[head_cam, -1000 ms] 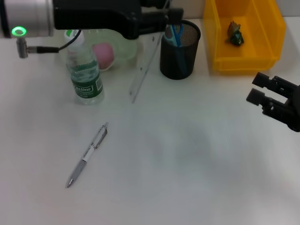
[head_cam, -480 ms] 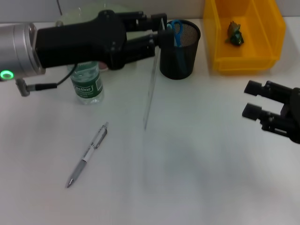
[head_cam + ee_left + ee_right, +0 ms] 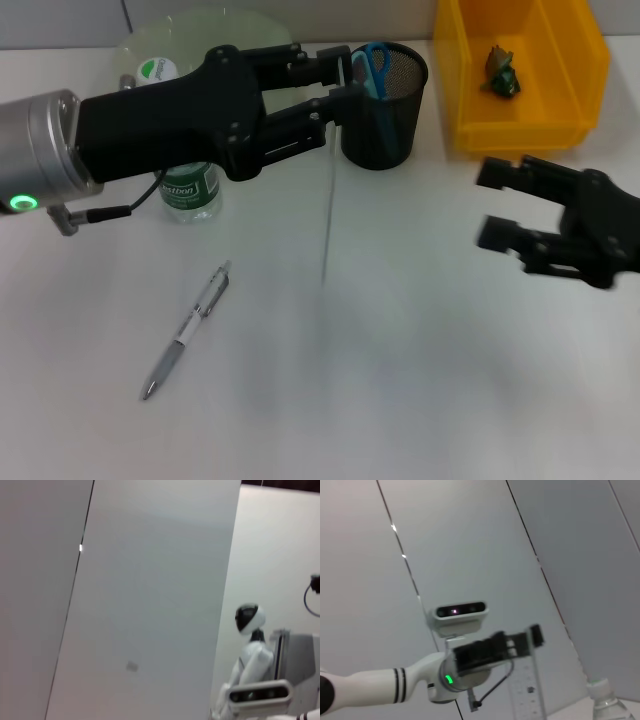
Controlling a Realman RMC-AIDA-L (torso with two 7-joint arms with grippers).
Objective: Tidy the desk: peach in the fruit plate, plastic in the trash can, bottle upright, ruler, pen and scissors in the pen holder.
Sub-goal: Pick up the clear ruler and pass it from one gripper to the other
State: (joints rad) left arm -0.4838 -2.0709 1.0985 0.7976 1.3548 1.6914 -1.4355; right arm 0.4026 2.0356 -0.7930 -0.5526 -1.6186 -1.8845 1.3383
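Note:
My left gripper (image 3: pixel 345 78) is shut on the top end of the clear ruler (image 3: pixel 326 200), which hangs nearly upright just beside the black mesh pen holder (image 3: pixel 385 120). Blue scissors (image 3: pixel 375 62) stand in the holder. The right wrist view shows the same ruler (image 3: pixel 534 687) in that gripper. A silver pen (image 3: pixel 187 330) lies on the desk at the front left. The bottle (image 3: pixel 190 190) stands upright, mostly behind my left arm. The green fruit plate (image 3: pixel 215 25) is at the back; the peach is hidden. Crumpled plastic (image 3: pixel 500 72) lies in the yellow trash can (image 3: pixel 575 80). My right gripper (image 3: pixel 492 203) hovers open at the right.
The trash can sits at the back right, close to the pen holder. The bottle's cap (image 3: pixel 604 704) shows low in the right wrist view. The left wrist view faces walls and a white robot (image 3: pixel 247 665) far off.
My left arm has swung the ruler from a slant to hanging nearly upright, shifting right. The right gripper has moved left, toward the middle of the desk.

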